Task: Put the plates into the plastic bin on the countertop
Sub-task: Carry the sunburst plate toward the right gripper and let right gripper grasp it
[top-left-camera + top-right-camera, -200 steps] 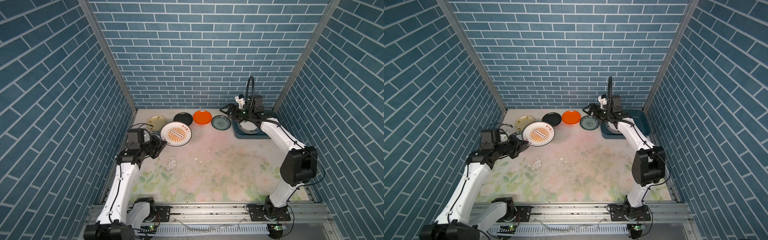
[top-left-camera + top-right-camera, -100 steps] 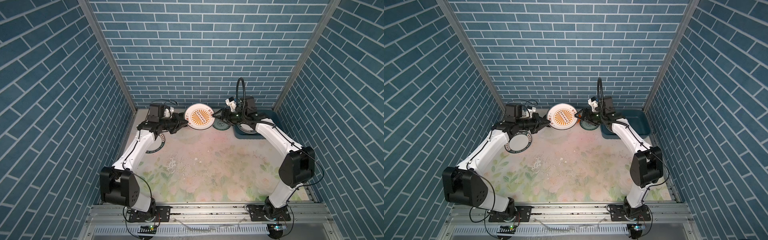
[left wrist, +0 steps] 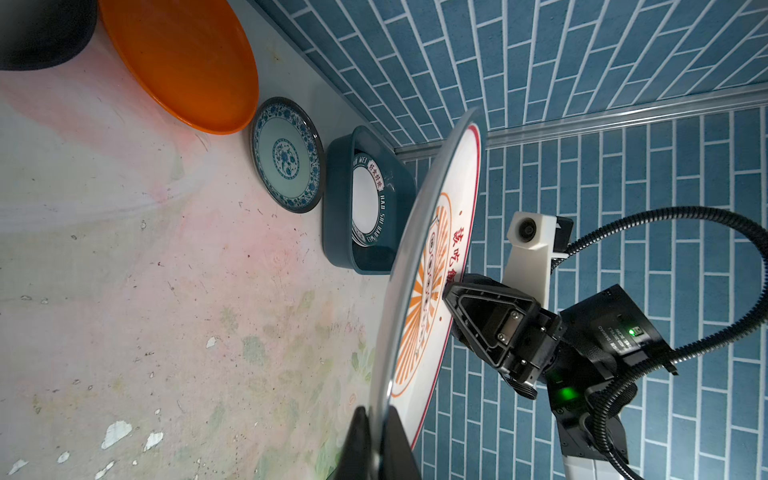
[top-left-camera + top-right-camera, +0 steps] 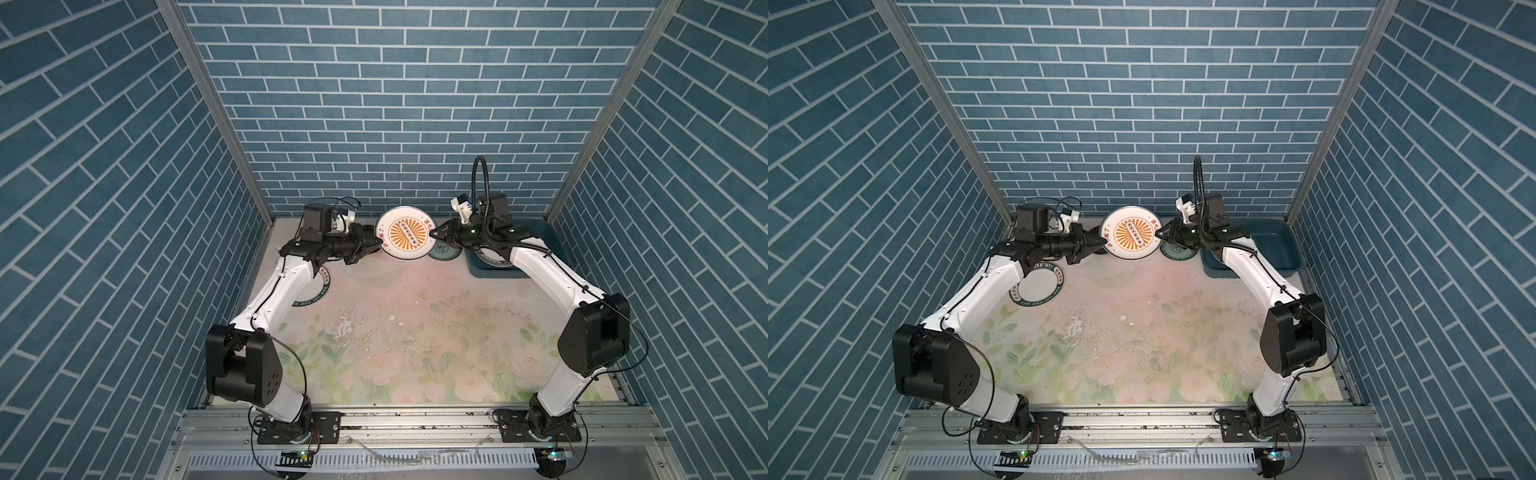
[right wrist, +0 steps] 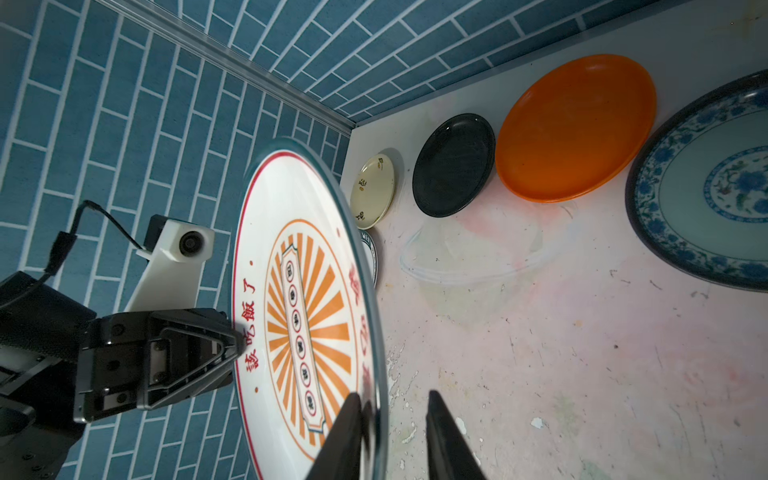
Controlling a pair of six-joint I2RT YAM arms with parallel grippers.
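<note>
The white plate with the orange sunburst hangs on edge above the back of the countertop. My left gripper is shut on its left rim. My right gripper straddles the opposite rim. One finger lies against the plate's face and the other stands apart behind it. The plastic bin sits at the back right with a lettered plate inside. The teal-patterned plate lies beside the bin.
Along the back wall lie the orange plate, the black plate and the cream plate. Another lettered plate lies under my left forearm. Tiled walls close in on three sides.
My left arm has carried the sunburst plate from the left side up to the back middle and turned it on edge. My right gripper has come over to its far rim, jaws narrowing.
</note>
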